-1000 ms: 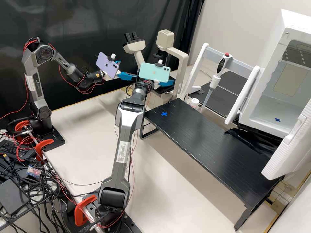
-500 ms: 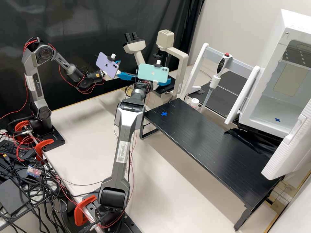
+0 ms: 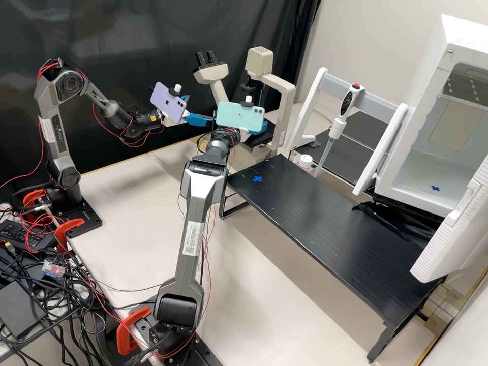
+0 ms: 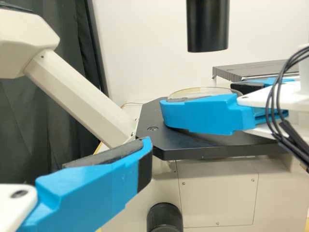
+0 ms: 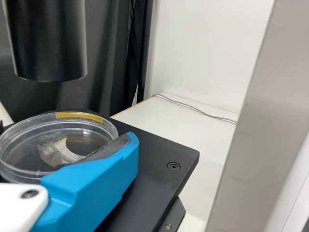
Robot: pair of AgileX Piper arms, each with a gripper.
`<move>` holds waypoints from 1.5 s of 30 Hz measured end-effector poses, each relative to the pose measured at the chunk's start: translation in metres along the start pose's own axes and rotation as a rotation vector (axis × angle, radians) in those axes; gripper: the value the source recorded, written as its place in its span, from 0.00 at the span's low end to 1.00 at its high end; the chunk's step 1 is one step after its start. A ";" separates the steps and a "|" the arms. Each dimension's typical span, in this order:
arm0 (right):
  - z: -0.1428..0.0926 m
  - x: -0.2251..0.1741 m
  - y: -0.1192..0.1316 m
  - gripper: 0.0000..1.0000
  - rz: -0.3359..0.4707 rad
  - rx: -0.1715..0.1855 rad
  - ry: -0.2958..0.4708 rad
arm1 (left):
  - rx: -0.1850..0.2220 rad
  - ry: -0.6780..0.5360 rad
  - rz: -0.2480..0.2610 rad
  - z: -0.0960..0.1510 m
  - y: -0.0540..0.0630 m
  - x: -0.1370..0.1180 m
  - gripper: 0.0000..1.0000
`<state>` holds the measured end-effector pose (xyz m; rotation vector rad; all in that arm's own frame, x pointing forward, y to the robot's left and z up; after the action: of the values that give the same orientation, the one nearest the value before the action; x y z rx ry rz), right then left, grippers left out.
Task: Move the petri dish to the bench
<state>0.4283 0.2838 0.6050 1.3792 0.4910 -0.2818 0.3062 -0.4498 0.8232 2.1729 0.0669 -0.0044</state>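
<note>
On the dark microscope stage, the clear petri dish lies under the black objective, and its rim shows as the petri dish in the left wrist view. My right gripper, under the teal phone, is shut on it, one finger at either side. In the right wrist view one finger presses its pad against the dish's side. Left of it my left gripper stands open with nothing between its fingers; in the left wrist view one of its fingers points toward the stage.
The black raised bench with a blue cross stands right of the near arm. Behind it are a pipette on a white stand and a small white container. A white open chamber is at the right.
Over the last second my right gripper has shifted slightly left and down in the high view, mostly in the first half, then kept nearly still. The left arm has not moved.
</note>
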 end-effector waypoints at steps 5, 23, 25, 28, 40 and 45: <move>0.003 0.000 -0.003 0.00 -0.009 0.007 -0.009 | 0.000 0.000 0.000 0.000 0.000 0.000 1.00; 0.021 -0.024 -0.007 0.00 0.044 0.006 -0.005 | 0.000 0.000 0.000 0.000 0.000 0.000 1.00; 0.024 -0.032 -0.006 0.00 0.060 0.010 0.005 | 0.000 0.000 0.000 0.000 0.000 0.000 1.00; 0.030 -0.045 -0.007 0.00 0.078 0.000 0.023 | 0.000 0.000 0.000 0.000 0.000 0.000 1.00; 0.056 -0.121 -0.002 0.00 0.144 0.008 0.121 | 0.000 0.000 0.000 0.000 0.000 0.000 1.00; 0.078 -0.153 -0.001 0.00 0.158 0.003 0.137 | 0.000 0.000 0.000 0.000 0.000 0.000 1.00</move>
<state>0.3077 0.1931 0.6876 1.4381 0.4917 -0.0592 0.3062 -0.4498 0.8232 2.1729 0.0669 -0.0044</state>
